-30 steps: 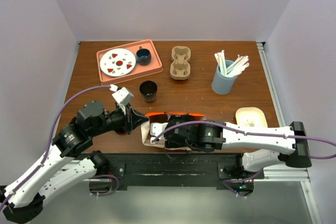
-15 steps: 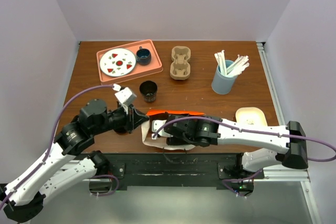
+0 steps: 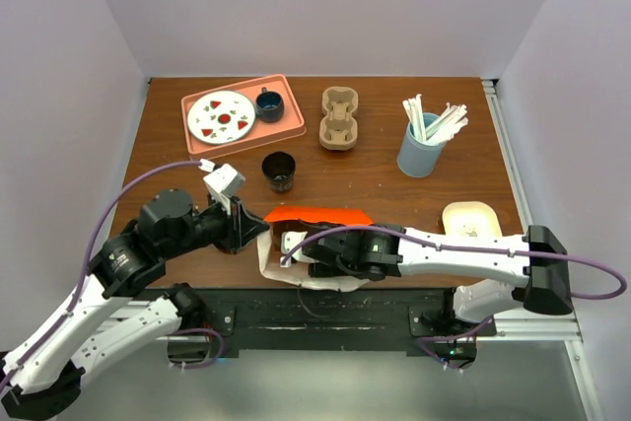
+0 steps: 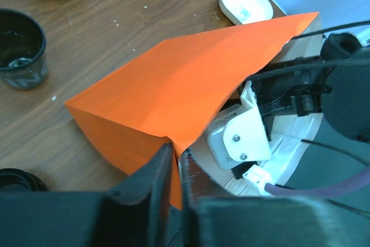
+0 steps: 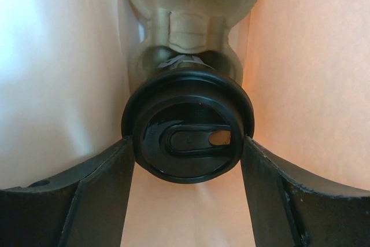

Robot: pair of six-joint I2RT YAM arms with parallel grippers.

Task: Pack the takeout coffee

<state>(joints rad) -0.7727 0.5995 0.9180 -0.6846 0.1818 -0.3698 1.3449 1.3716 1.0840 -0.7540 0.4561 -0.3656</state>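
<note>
An orange paper bag (image 3: pixel 315 216) stands upright near the table's front edge, its mouth facing up. My left gripper (image 4: pixel 176 154) is shut on the bag's upper edge (image 4: pixel 173 79) and holds it lifted; in the top view it sits at the bag's left corner (image 3: pixel 258 227). My right arm (image 3: pixel 394 251) reaches into the bag. Inside, my right gripper (image 5: pixel 188 142) is shut on the takeout coffee (image 5: pixel 188 134), a finger pressing each side of its black sip lid. A tan cup carrier (image 5: pixel 191 4) lies just beyond the cup at the bag's bottom.
A lidless dark cup (image 3: pixel 279 171) stands behind the bag. Farther back are a second cup carrier (image 3: pixel 340 117), a pink tray (image 3: pixel 293 130) with a plate and a blue cup, and a blue holder of stirrers (image 3: pixel 422 150). A white dish (image 3: pixel 469 219) sits at right.
The bag's orange back side shows more and its mouth stands wider. My right arm has pushed further down into the bag with the coffee.
</note>
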